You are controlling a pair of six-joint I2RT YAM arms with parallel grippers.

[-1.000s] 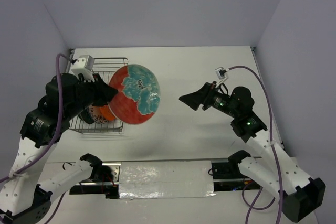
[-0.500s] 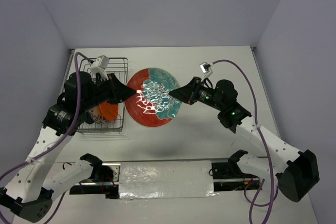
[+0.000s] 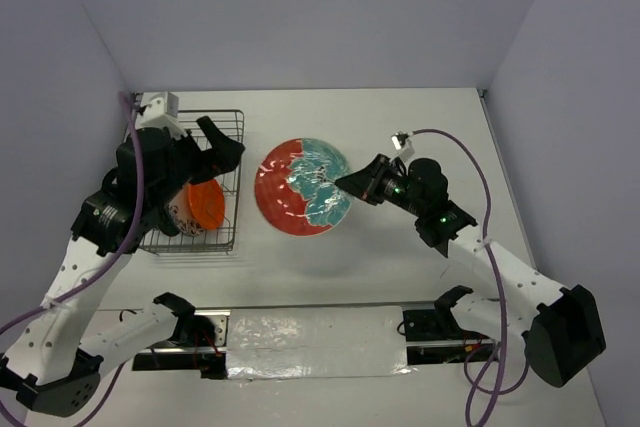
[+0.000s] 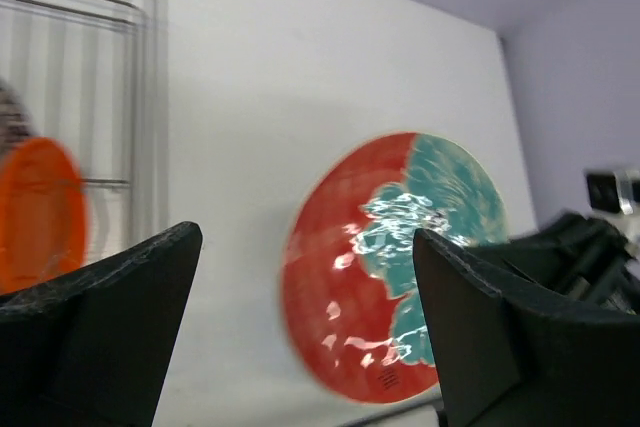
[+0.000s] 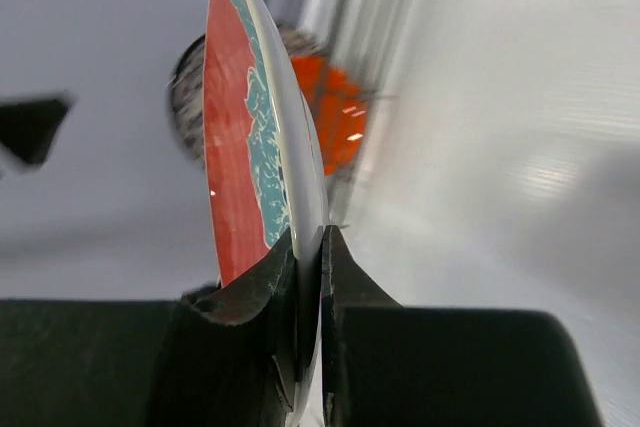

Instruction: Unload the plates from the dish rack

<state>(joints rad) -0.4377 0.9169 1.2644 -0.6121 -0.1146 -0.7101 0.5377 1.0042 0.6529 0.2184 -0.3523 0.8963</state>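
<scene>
I count four plates, one dish rack (image 3: 228,117) and my two grippers. Three of the plates stand inside the rack: a small orange plate (image 3: 206,207) and, on the side of it away from the rack's right edge, a patterned plate (image 3: 177,219) and a dark one that my left arm mostly hides. The fourth, the red plate with teal flowers (image 3: 300,187), is outside the rack, just beside its right edge.

My right gripper (image 3: 347,184) has that plate by the rim on the side farthest from the rack. In the right wrist view my two fingers (image 5: 240,332) are pressed onto the plate's thin edge, one on each face.

My left gripper (image 3: 226,150) hangs over the rack's right edge. Its fingers (image 4: 100,332) are spread wide, with nothing between them and nothing touching them.
</scene>
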